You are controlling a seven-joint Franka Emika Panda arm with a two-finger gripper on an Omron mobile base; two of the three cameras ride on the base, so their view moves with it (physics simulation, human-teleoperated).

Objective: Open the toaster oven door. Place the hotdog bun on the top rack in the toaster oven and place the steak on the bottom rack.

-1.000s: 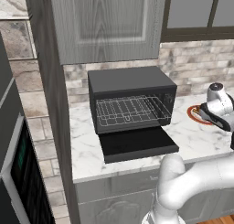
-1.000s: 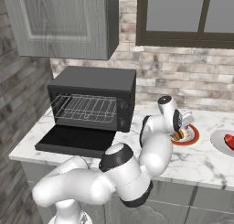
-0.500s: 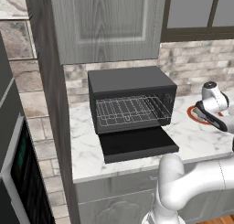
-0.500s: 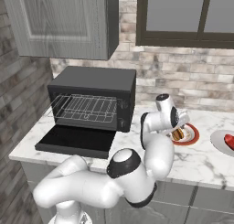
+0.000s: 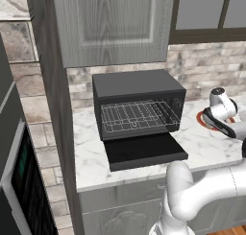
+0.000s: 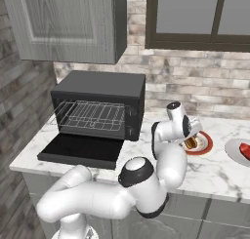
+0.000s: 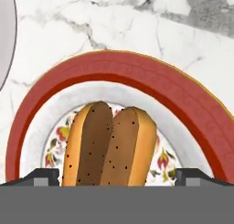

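Observation:
The black toaster oven [image 5: 137, 88] stands on the counter with its door [image 5: 144, 152] folded down flat. Inside show the top rack [image 5: 134, 110] and the bottom rack [image 5: 138, 126], both bare. The hotdog bun [image 7: 109, 147] lies on a red-rimmed plate [image 7: 137, 67] to the right of the oven. My gripper [image 7: 116, 177] hangs open just over the bun, one fingertip [image 7: 43, 176] on each side and neither touching it. In the right base view my gripper [image 6: 192, 135] points down at the same plate [image 6: 204, 146]. The red steak [image 6: 245, 150] lies further right.
The steak rests on a white plate [image 6: 233, 152] at the right edge. A grey wall cabinet [image 5: 110, 23] hangs above the oven. A brick wall and window run behind the marble counter [image 5: 89, 157]. A tall built-in oven [image 5: 19, 181] stands at far left.
The hand has shifted slightly and settled lower over the red-rimmed plate. Its jaws stay open. The oven and steak have not moved.

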